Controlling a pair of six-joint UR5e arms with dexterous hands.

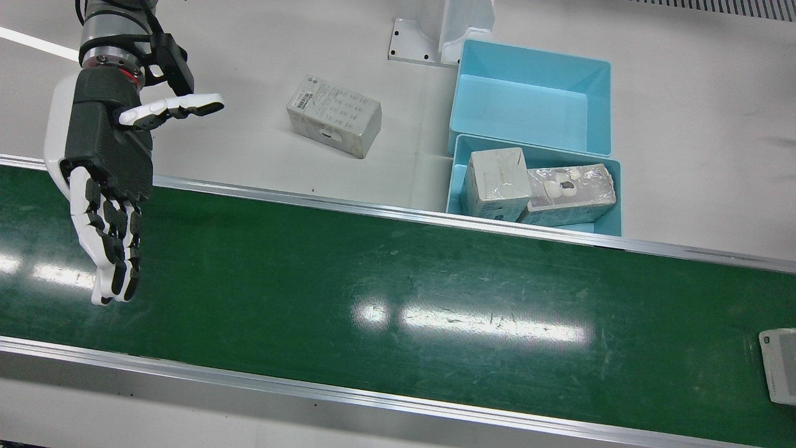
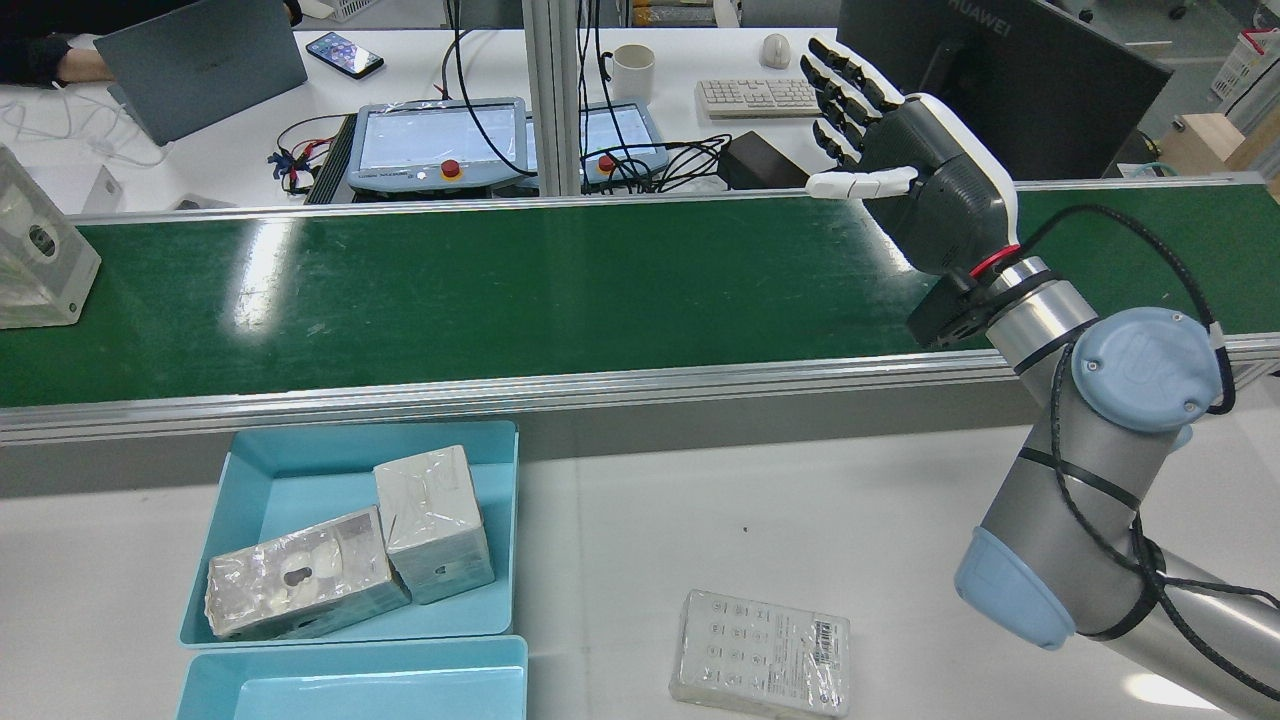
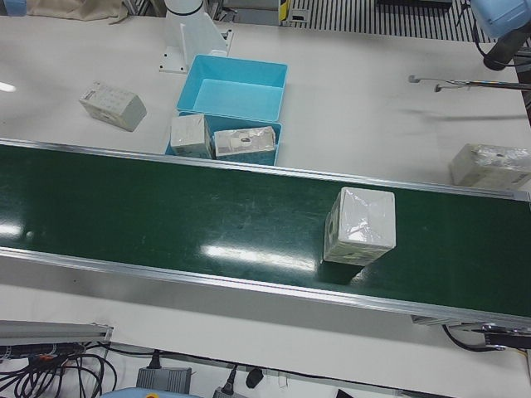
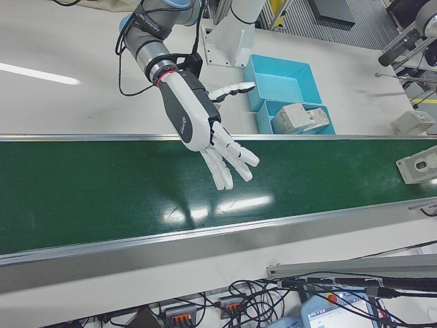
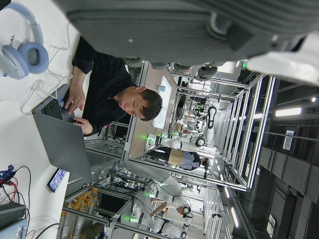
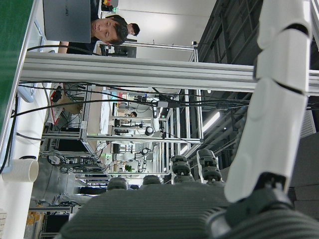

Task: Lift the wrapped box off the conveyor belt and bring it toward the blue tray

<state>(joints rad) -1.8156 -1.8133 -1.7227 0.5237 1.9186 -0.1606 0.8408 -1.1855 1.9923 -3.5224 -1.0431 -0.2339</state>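
Observation:
A wrapped box [image 3: 359,225] stands on the green conveyor belt [image 1: 373,274], far from my right hand. It also shows at the left edge of the rear view [image 2: 35,255] and the right edge of the front view [image 1: 780,367]. My right hand [image 1: 106,186] hovers open and empty over the belt's other end, fingers stretched out; the rear view [image 2: 920,190] shows it too. The blue tray [image 1: 597,227] beside the belt holds two wrapped boxes [image 1: 538,186]. My left hand shows only as a palm [image 5: 174,30] in its own view, holding nothing.
A second blue tray [image 1: 528,93] sits behind the first. A flat wrapped box [image 1: 334,115] lies on the white table between my right hand and the trays. Another wrapped box [image 3: 491,166] lies on the table past the belt box.

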